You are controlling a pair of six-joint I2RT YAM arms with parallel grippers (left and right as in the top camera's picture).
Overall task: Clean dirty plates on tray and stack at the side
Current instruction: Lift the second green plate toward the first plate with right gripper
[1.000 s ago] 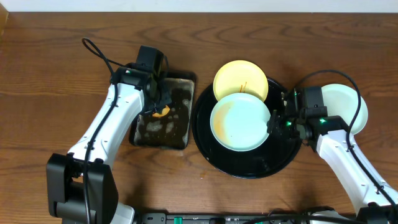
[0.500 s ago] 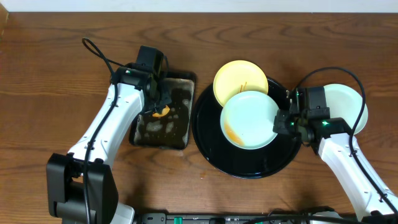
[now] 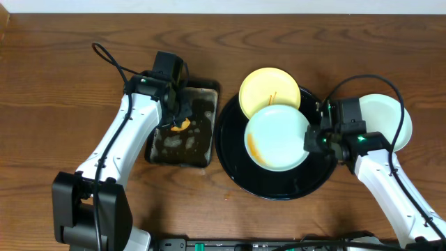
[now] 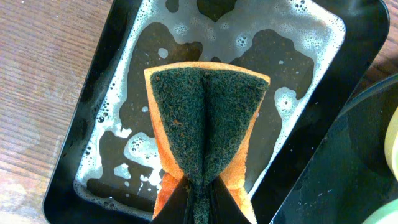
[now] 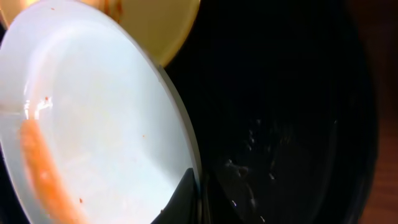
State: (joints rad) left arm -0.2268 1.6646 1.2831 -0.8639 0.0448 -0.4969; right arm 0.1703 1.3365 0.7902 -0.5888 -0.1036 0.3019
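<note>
The round black tray [image 3: 237, 164] holds a pale yellow plate [image 3: 265, 89] with a brown sauce mark near its middle. My right gripper [image 3: 311, 137] is shut on the right rim of a mint-green plate [image 3: 279, 132] and holds it tilted above the tray; an orange-brown smear runs along its left side [image 5: 43, 174]. Another mint-green plate [image 3: 387, 115] lies on the table at the right, partly hidden by the right arm. My left gripper [image 4: 199, 202] is shut on an orange sponge with a green scouring face [image 4: 205, 118], held over the soapy metal pan [image 4: 81, 186].
The rectangular pan [image 3: 157, 155] with foamy water stands left of the tray, touching its rim. Bare wooden table [image 3: 56, 90] lies to the far left and along the front edge.
My right gripper has carried the mint-green plate rightward and tilted it, exposing an orange-brown smear on its left side. The left arm and sponge have not moved.
</note>
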